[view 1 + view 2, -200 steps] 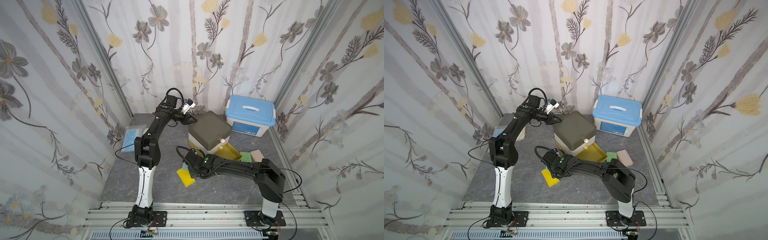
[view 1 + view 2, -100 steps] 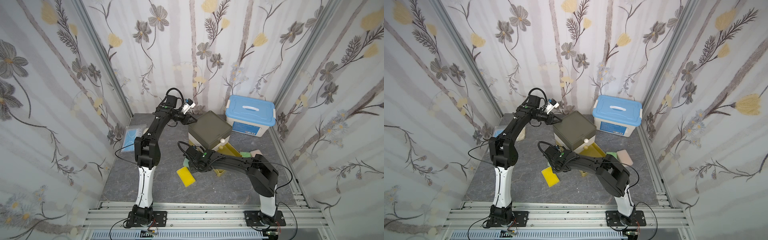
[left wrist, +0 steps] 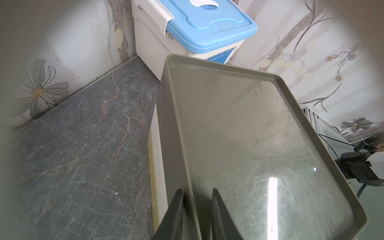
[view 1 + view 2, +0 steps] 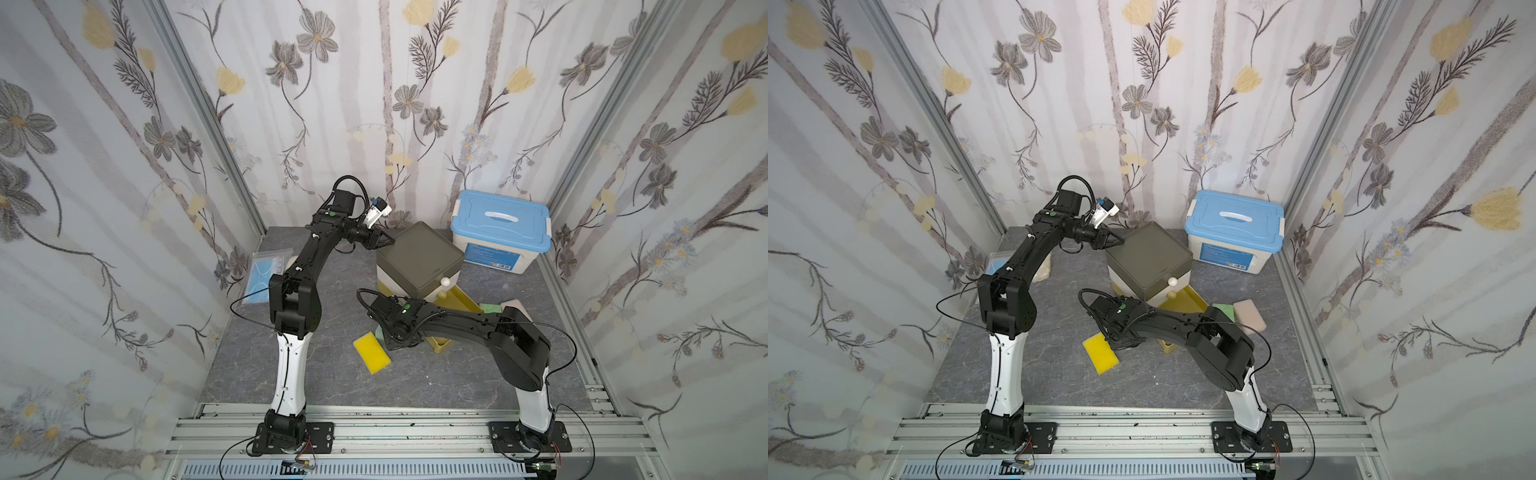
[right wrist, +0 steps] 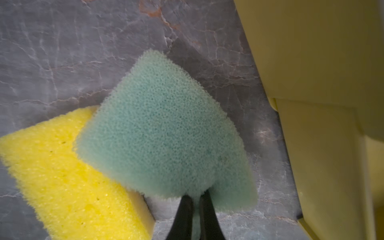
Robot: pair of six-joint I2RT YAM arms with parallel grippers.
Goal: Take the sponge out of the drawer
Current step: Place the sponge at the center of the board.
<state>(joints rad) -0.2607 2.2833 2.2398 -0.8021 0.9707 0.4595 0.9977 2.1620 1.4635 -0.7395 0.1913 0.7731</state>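
Note:
My right gripper (image 5: pixel 195 199) is shut on a pale green sponge (image 5: pixel 164 133). The sponge hangs low over the grey table, over a corner of a yellow sponge (image 5: pixel 62 176) that lies flat there. In both top views the right gripper (image 4: pixel 390 337) (image 4: pixel 1121 338) points down between the yellow sponge (image 4: pixel 372 348) and the pulled-out yellow drawer (image 4: pixel 461 297) (image 5: pixel 311 62). The drawer belongs to a small unit with an olive top (image 4: pixel 419 253). My left gripper (image 3: pixel 197 190) (image 4: pixel 388 240) is shut on that top's raised rim (image 3: pixel 176 124) at its far left corner.
A white box with a blue lid (image 4: pixel 500 232) stands at the back right. A green sponge (image 4: pixel 490 308) and a beige sponge (image 4: pixel 515 308) lie right of the drawer. A clear bag of blue masks (image 4: pixel 266 270) lies by the left wall.
The right arm's elbow has swung in toward the middle, uncovering the drawer's front. Its wrist stays beside the yellow sponge with the green sponge held. The left arm has not moved.

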